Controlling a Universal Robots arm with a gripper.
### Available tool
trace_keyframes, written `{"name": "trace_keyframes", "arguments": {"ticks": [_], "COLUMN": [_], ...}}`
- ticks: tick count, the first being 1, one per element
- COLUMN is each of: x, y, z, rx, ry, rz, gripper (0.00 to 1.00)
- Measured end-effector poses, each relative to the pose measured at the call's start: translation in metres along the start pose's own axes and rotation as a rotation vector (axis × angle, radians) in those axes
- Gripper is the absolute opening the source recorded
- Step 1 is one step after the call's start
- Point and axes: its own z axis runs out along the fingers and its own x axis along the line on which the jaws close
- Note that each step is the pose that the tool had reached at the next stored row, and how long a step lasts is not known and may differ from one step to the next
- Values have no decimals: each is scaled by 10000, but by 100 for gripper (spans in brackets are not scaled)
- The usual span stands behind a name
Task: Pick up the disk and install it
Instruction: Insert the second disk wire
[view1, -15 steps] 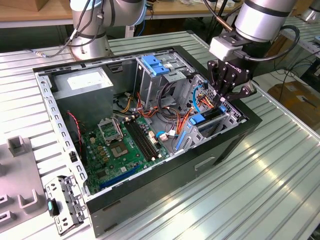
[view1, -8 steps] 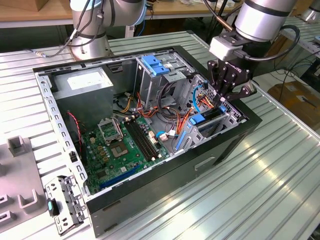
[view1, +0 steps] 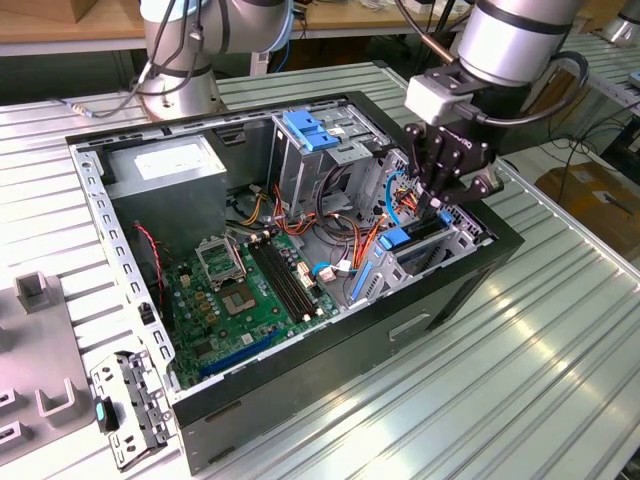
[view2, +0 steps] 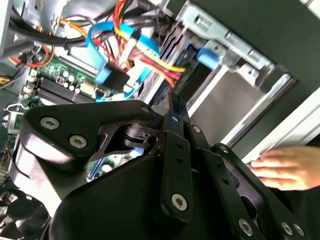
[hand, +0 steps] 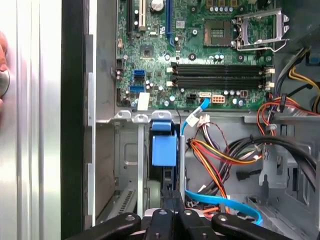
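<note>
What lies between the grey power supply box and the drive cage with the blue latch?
In the exterior view, a bundle of yellow, orange and black wires lies between the power supply box and the drive cage.

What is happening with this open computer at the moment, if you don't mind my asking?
A robot arm's pincer is right over the disk, which stands on edge in the drive bay at the exterior view's right end of the open computer case. I cannot tell whether it is gripping the disk. In the second wrist view, a person's hand rests just outside the case.
</note>
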Motion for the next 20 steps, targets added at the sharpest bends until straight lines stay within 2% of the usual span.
{"name": "trace_keyframes", "arguments": {"ticks": [3, 20], "x": [0, -1], "y": [62, 68], "z": [1, -3], "rx": [0, 0], "ry": [-1, 1], "rz": [2, 0], "gripper": [11, 11]}}
